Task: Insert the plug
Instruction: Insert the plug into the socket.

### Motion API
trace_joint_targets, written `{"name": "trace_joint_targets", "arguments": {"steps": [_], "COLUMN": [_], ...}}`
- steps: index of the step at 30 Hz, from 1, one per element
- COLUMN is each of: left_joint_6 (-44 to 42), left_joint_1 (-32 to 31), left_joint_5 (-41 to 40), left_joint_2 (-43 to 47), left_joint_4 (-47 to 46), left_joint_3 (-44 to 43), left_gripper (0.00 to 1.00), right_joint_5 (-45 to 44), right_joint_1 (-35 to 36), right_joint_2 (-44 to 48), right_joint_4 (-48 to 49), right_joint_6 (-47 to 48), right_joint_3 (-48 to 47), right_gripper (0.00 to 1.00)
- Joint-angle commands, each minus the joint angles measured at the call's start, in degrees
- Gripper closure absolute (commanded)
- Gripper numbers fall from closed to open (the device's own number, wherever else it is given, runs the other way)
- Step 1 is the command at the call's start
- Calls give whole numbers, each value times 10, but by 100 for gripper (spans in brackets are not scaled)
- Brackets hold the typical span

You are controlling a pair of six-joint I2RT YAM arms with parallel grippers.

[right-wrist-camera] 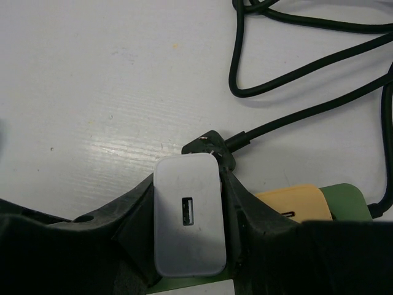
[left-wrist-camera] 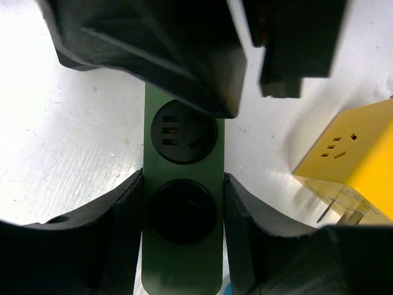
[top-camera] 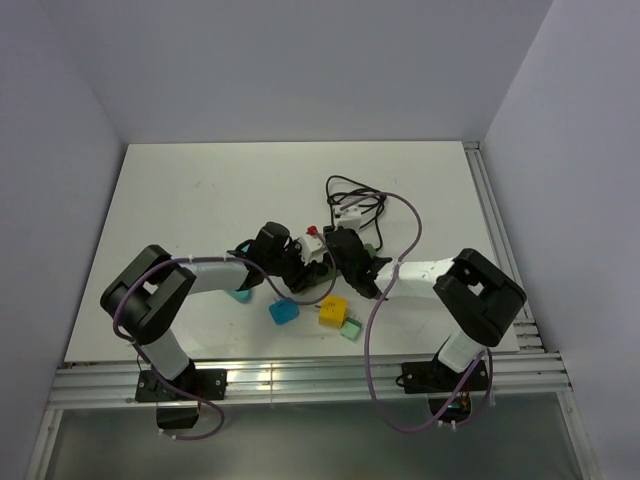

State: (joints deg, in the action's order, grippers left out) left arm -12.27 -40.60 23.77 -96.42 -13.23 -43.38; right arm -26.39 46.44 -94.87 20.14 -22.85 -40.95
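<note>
A dark green power strip (left-wrist-camera: pixel 183 258) with two round black sockets lies on the table. My left gripper (left-wrist-camera: pixel 183 179) is shut on its sides, beside the nearer socket (left-wrist-camera: pixel 183 211). The farther socket (left-wrist-camera: pixel 183 132) is partly covered by the right gripper's dark body above it. My right gripper (right-wrist-camera: pixel 189 184) is shut on a white USB charger plug (right-wrist-camera: pixel 187 212) and holds it over the strip's edge (right-wrist-camera: pixel 347 200). In the top view both grippers meet at mid-table, left (top-camera: pixel 303 262) and right (top-camera: pixel 338 250).
A black plug (right-wrist-camera: pixel 212 144) with a looping black cable (right-wrist-camera: pixel 288 80) lies just beyond the charger. A yellow adapter cube (left-wrist-camera: pixel 353 163) sits in front of the strip in the top view (top-camera: pixel 333 311). Blue (top-camera: pixel 284 312) and green (top-camera: pixel 351 331) cubes lie nearby.
</note>
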Motion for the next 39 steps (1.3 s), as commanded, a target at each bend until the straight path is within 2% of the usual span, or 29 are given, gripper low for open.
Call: {"name": "trace_joint_targets", "arguments": {"steps": [1,5,7,10,15,19,24,26,30,39], "left_joint_6": [30,24,23,-2,-7,-4,-8,2,30,59], "left_joint_1": [-7,-7,-8,-35,-47,-51,-60,-59,-29,16], "left_joint_5": [88,86,67,10,-35,-38,-86,-77,56,130], "left_joint_2": [1,-11,-10,17,57,84,109,107,51,4], "left_joint_4": [-25,-15,-15,-34,-68,-87,-102,-102,-50,-39], "left_joint_3": [-43,-51,-49,-28,4,22,36,36,-17,-37], "left_gripper": [100,100,100,100,100,100,100,99,100,99], "right_joint_5": [88,102,111,110,103,98,72,64,65,53], "right_joint_1": [22,22,23,23,23,28,49,55,71,82], "right_joint_2": [-62,-53,-77,-105,-116,-129,-158,-161,-134,-131], "right_joint_4": [-114,-79,-82,-112,-122,-96,-78,-69,6,63], "right_joint_6": [-128,-130,-124,-122,-121,-135,-158,-167,-174,-183], "right_joint_3": [83,112,102,68,60,82,96,107,153,199], "right_gripper": [100,100,100,100,100,100,100,100,100,100]}}
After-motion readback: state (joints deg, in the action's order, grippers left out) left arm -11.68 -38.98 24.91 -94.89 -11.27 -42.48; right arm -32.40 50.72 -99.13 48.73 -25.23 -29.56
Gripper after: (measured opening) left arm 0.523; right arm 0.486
